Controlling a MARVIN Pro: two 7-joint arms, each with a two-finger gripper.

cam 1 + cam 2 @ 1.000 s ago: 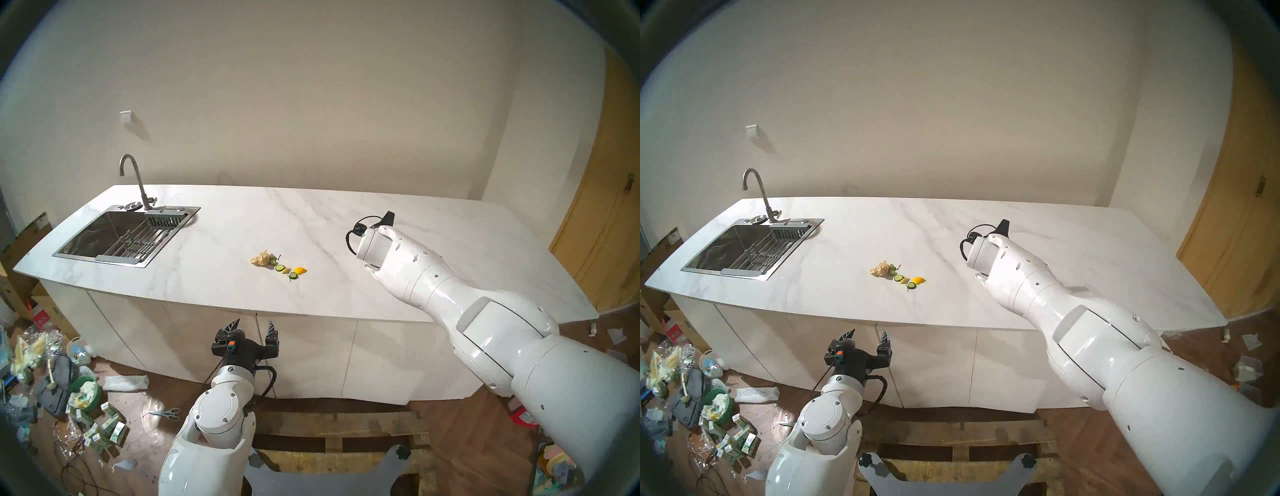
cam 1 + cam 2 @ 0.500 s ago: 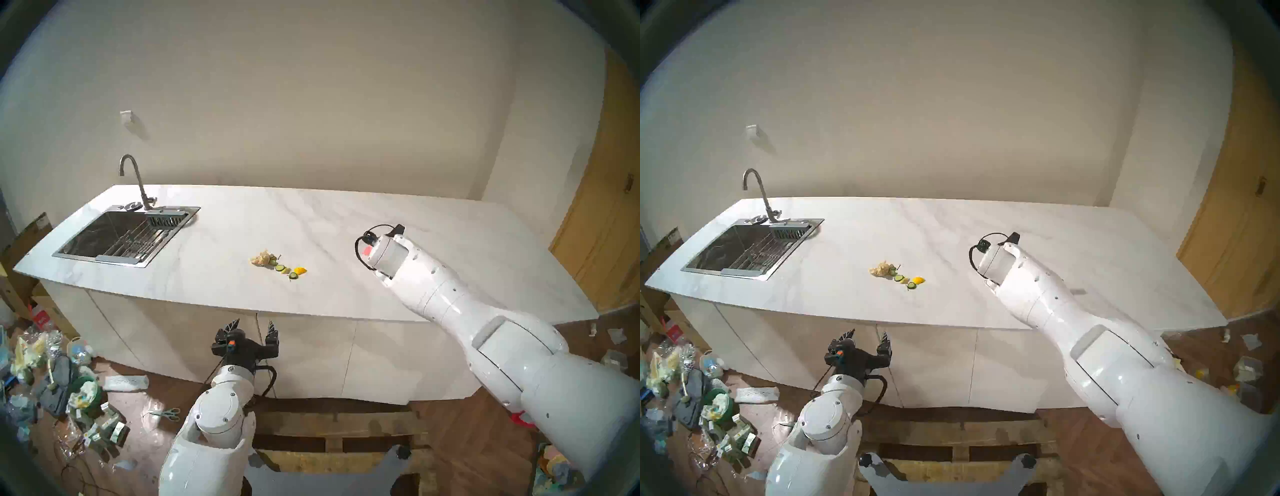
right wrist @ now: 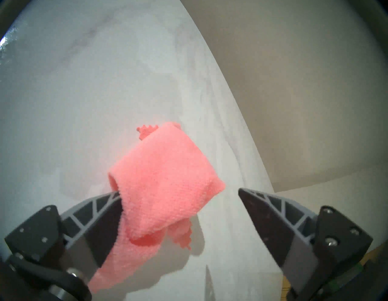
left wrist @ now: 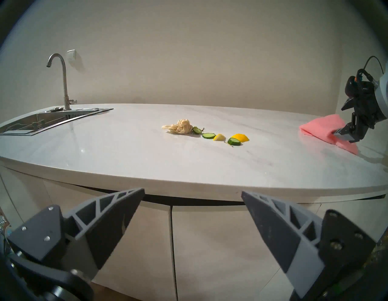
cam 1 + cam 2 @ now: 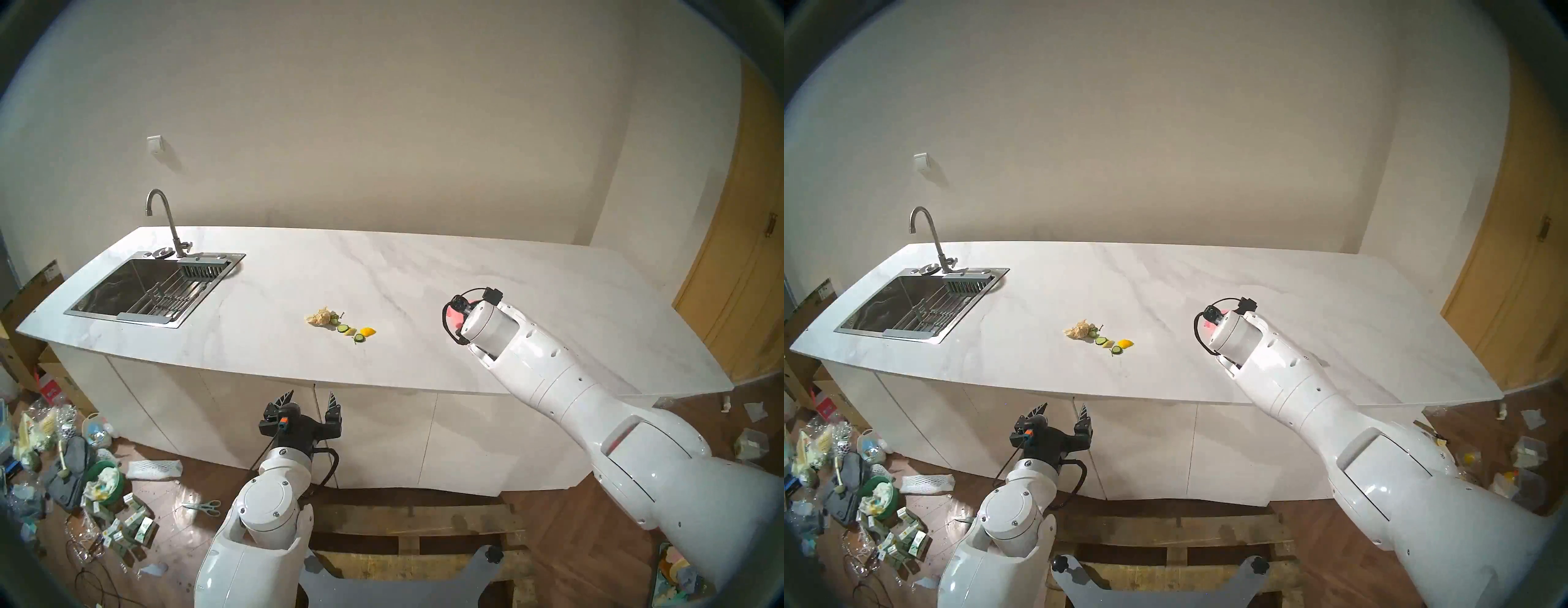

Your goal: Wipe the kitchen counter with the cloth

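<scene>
The salmon-pink cloth lies crumpled on the white marble kitchen counter, right of centre. My right gripper stands open over it. The cloth rests against the left finger, and the other finger is clear of it. The left wrist view shows the cloth bunched on the counter under that gripper. From the head, only a pink sliver of cloth shows past the right wrist. My left gripper is open and empty, below the counter's front edge before the cabinets.
A beige papery wad with cucumber slices and lemon pieces lies mid-counter, left of the cloth. The steel sink and faucet are at the far left. Litter covers the floor on the left.
The right arm swung to the right and nearer along the counter. Its gripper opened, and the pink cloth now shows on the counter beside the wrist. The left arm stayed still.
</scene>
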